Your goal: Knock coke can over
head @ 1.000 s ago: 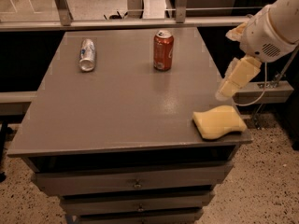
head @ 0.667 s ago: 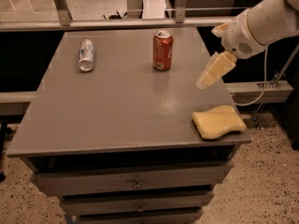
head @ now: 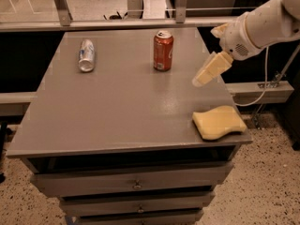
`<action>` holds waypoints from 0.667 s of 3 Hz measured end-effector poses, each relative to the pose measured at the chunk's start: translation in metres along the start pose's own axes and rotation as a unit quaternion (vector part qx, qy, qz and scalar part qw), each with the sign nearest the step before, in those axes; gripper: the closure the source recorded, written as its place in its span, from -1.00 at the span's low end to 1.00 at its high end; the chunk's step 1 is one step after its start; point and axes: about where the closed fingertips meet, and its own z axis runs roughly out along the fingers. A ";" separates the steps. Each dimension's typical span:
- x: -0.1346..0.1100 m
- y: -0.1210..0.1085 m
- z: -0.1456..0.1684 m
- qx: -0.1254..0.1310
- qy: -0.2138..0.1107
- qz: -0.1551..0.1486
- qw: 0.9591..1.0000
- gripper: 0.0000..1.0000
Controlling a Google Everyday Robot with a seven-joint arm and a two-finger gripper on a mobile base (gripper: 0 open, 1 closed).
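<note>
The coke can [head: 163, 50] is red with a silver top and stands upright on the grey table [head: 117, 107], at the back, right of centre. My gripper [head: 206, 72] is cream-coloured and hangs from the white arm [head: 262, 25] that comes in from the upper right. It hovers above the table's right side, to the right of the can and a little nearer the front, apart from it. It holds nothing that I can see.
A silver and blue can [head: 86, 55] lies on its side at the back left. A yellow sponge [head: 218, 122] lies at the front right corner. Drawers [head: 136, 185] sit below the tabletop. A metal railing [head: 140, 22] runs behind the table.
The gripper has moved left and towards the back, from beyond the table's right edge to above the tabletop, closer to the coke can. The cans and sponge have not moved.
</note>
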 end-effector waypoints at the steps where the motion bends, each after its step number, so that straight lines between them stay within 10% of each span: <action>1: -0.009 -0.027 0.037 -0.002 -0.073 0.040 0.997 -1.00; 2: -0.018 -0.048 0.071 -0.019 -0.143 0.070 0.987 -1.00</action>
